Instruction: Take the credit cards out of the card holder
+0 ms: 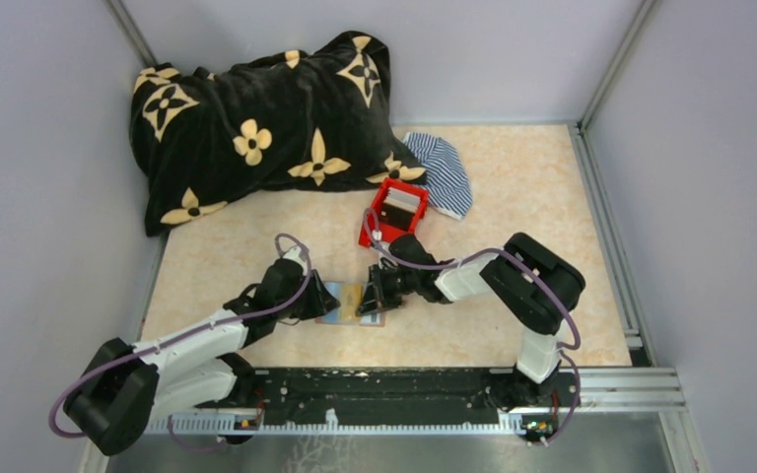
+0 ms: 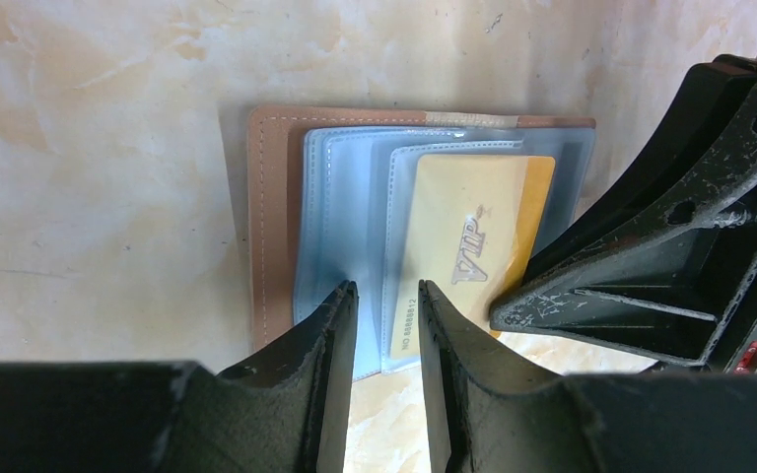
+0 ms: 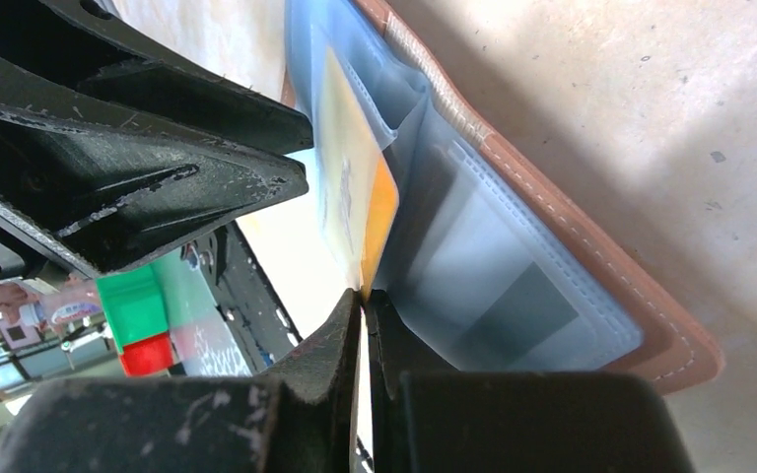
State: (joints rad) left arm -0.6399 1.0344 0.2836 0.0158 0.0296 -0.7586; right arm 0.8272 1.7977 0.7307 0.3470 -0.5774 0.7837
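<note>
The card holder [image 1: 350, 304] lies open on the table between my two grippers, brown leather [image 2: 271, 217] with light-blue clear sleeves. An orange VIP credit card [image 2: 463, 236] sticks partly out of a sleeve. My right gripper [image 3: 365, 296] is shut on that card's orange edge [image 3: 379, 212]. A grey card [image 3: 527, 315] shows inside another sleeve. My left gripper [image 2: 386, 291] stands open over the sleeves' near edge, and its fingers straddle the blue plastic. The right gripper's tip [image 2: 508, 313] reaches in from the right. In the top view the left gripper [image 1: 317, 301] and the right gripper [image 1: 367, 299] face each other.
A red open-top box [image 1: 394, 209] stands just behind the right arm. A striped cloth [image 1: 444, 172] lies beside it. A black flower-patterned pillow [image 1: 256, 128] fills the back left. Grey walls close in the table on three sides.
</note>
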